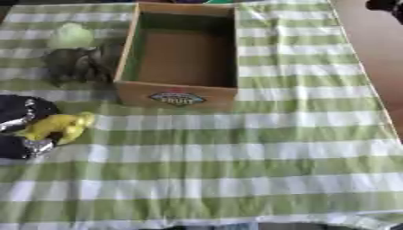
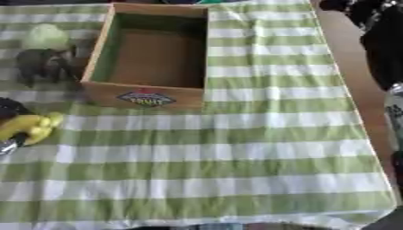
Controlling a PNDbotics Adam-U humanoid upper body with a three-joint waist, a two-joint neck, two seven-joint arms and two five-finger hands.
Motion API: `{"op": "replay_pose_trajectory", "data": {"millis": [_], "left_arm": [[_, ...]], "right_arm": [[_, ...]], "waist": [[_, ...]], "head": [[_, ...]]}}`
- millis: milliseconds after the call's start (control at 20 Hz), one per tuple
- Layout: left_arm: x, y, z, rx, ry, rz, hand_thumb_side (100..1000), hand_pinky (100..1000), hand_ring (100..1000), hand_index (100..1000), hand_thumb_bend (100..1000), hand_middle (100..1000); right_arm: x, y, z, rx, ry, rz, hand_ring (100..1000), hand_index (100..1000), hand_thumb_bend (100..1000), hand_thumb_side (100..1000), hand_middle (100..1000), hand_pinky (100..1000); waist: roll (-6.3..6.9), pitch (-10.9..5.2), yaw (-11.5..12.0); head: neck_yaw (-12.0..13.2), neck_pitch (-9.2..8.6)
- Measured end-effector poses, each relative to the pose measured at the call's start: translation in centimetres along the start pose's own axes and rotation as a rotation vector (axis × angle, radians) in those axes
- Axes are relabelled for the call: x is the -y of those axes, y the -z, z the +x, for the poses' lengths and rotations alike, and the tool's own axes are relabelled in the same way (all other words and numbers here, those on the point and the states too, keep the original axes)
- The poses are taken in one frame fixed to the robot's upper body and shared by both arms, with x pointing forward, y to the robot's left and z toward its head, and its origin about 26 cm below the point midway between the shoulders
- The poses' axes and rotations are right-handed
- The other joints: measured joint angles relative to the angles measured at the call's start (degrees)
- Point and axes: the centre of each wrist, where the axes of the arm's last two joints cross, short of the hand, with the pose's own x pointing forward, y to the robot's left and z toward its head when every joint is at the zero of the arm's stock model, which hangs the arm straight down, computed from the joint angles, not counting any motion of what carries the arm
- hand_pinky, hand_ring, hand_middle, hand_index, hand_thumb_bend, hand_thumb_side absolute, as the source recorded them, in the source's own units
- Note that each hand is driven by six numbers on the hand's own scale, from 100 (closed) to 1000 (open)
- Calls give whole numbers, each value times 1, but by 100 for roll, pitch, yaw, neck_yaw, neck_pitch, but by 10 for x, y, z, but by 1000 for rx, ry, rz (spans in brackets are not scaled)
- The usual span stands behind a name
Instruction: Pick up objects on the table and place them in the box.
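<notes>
An open wooden box [image 1: 177, 92] with a coloured label on its front wall stands at the back middle of the striped cloth; only its bare floor shows inside. At the left edge my left hand [image 1: 17, 117] has its black and silver fingers curled round a yellow toy [image 1: 60, 126], low over the cloth and in front of the box's left corner. A pale green round thing [image 1: 71, 36] and a dark grey lump [image 1: 75, 65] lie left of the box. My right hand [image 2: 384, 42] shows only as a dark shape along the right edge.
The green and white striped cloth [image 1: 236, 170] covers the table, with a broad open stretch in front of and right of the box. A brown table edge [image 1: 378, 49] runs down the right side.
</notes>
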Motion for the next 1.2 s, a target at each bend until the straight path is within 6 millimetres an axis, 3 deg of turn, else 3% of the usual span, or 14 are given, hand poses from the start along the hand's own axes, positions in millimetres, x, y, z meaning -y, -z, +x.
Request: {"op": "replay_pose_trajectory", "data": {"millis": [150, 250, 700, 1200], "left_arm": [[-2, 0, 2, 7, -9, 22, 341, 671, 830, 642, 100, 699], [-4, 0, 3, 14, -12, 37, 267, 665, 825, 621, 100, 691], [-19, -2, 9, 46, 1, 132, 246, 653, 813, 557, 100, 675], [-43, -5, 13, 81, 28, 251, 245, 642, 796, 543, 100, 648]], "right_arm": [[0, 0, 0, 0, 3, -1, 761, 849, 100, 1000, 704, 760], [-1, 0, 0, 0, 4, -2, 761, 849, 100, 1000, 704, 760], [-1, 0, -1, -2, 5, -3, 762, 850, 100, 1000, 704, 762], [0, -1, 0, -1, 3, -5, 763, 851, 100, 1000, 704, 764]], "waist": [[-1, 0, 0], [-1, 0, 1], [-1, 0, 9], [5, 10, -40]], "head": [[0, 0], [-1, -1], [-11, -13], [-51, -53]]}}
